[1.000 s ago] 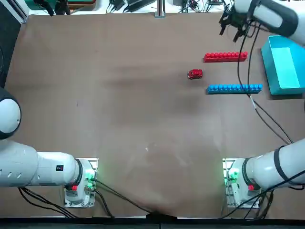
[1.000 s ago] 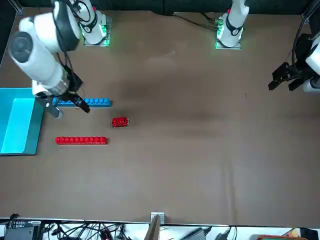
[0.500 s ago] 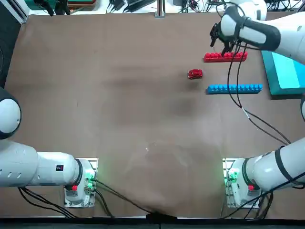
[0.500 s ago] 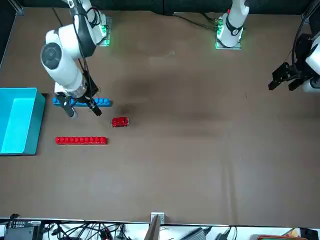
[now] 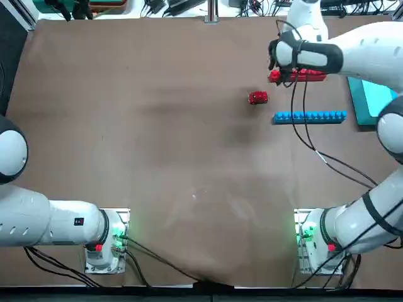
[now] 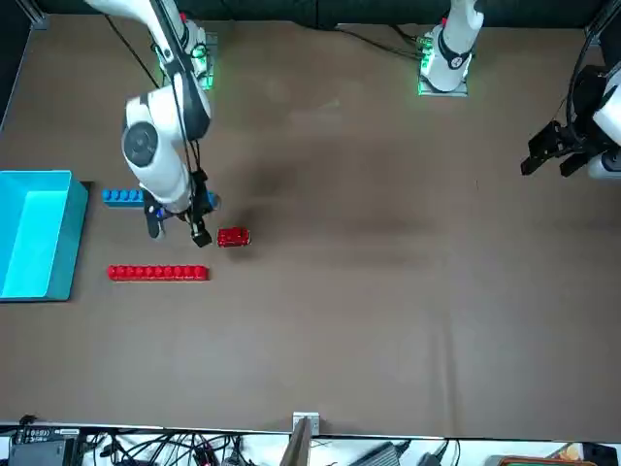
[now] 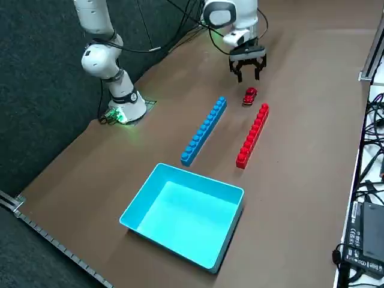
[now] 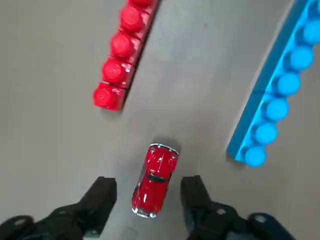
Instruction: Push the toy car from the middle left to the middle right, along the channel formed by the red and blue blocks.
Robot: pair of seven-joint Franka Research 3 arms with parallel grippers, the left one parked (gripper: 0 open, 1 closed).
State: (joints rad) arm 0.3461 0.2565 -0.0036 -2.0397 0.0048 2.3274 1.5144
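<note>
The toy car [image 8: 155, 181] is glossy red, the open bin [image 7: 183, 216] light blue.

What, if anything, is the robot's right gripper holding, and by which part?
Nothing: the right gripper is above the table near the toy car, its fingers spread wide apart.

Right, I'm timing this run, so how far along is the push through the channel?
Done: the red bar and blue bar already form a channel. In hand: the right gripper, open, hovers above the toy car, apparently lining up. Left: the whole push, as the car sits just outside the channel's left mouth.
</note>
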